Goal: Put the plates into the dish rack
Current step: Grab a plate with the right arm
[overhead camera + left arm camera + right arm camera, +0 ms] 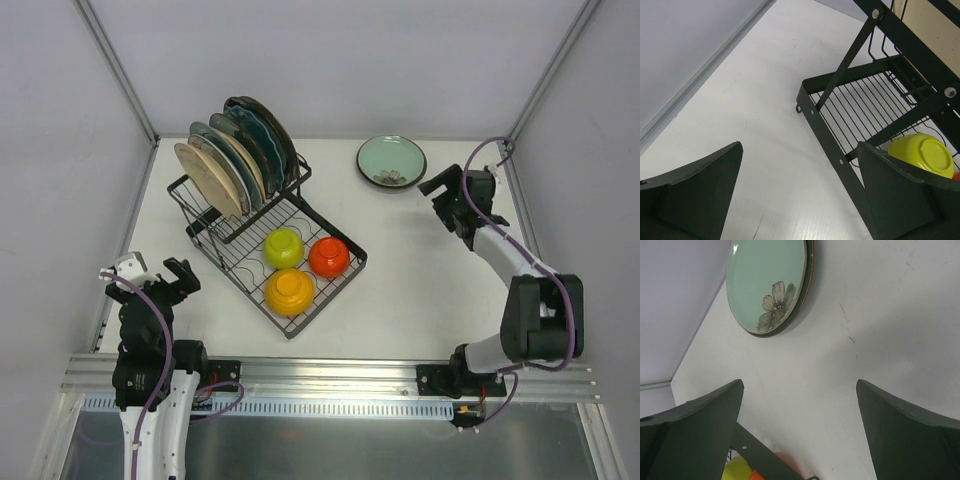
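Fingers (905, 430) of my right gripper (443, 197) are spread wide and hold nothing, and my left gripper (152, 272) is wide open and empty too, down by the near corner of the black wire dish rack (240, 262). The round mint green plate with a painted flower (391, 161) lies flat on another plate on the white table (430, 290) near my right gripper, so I think I should pinch its rim firmly and lift slowly so it does not slip. Other plates (235, 160) stand in the rack's slots, and the small yellow bowl (284, 246), orange bowl (290, 290) and red bowl (329, 256) in the low basket must not get bumped.
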### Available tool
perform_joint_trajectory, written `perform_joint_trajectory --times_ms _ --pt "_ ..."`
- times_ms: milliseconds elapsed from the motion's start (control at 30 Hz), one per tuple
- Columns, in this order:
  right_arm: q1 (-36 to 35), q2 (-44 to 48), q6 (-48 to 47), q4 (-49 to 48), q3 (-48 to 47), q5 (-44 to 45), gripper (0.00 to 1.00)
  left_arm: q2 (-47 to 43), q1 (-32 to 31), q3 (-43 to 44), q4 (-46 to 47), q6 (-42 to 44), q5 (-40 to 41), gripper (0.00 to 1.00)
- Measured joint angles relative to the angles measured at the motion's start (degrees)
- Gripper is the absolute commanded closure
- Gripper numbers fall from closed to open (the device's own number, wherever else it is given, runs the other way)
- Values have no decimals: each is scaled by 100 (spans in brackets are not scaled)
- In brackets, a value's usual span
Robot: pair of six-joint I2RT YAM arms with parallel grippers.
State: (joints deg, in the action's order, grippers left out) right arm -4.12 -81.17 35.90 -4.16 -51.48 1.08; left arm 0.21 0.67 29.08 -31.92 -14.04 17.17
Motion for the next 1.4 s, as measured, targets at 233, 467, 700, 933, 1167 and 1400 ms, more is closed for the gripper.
perform_joint_trajectory --times_ms 233,467,700,933,1167,1400 --pt "61 -1508 476 -634 -568 -415 10 0 0 0 2 0 2 1" --pt "63 -2717 734 -946 -1541 -505 19 0 0 0 9 0 2 1" --pt "66 -3668 966 -1043 -2223 -503 34 0 0 0 22 7 4 1" --pt "66 -4203 1189 -1071 -2669 -494 49 0 0 0 42 15 4 1" --pt "66 -4363 1497 -1191 -2697 -479 84 0 0 0 81 17 2 1" --pt "81 -4225 1794 -1637 -2251 -533 99 0 0 0 111 20 2 1"
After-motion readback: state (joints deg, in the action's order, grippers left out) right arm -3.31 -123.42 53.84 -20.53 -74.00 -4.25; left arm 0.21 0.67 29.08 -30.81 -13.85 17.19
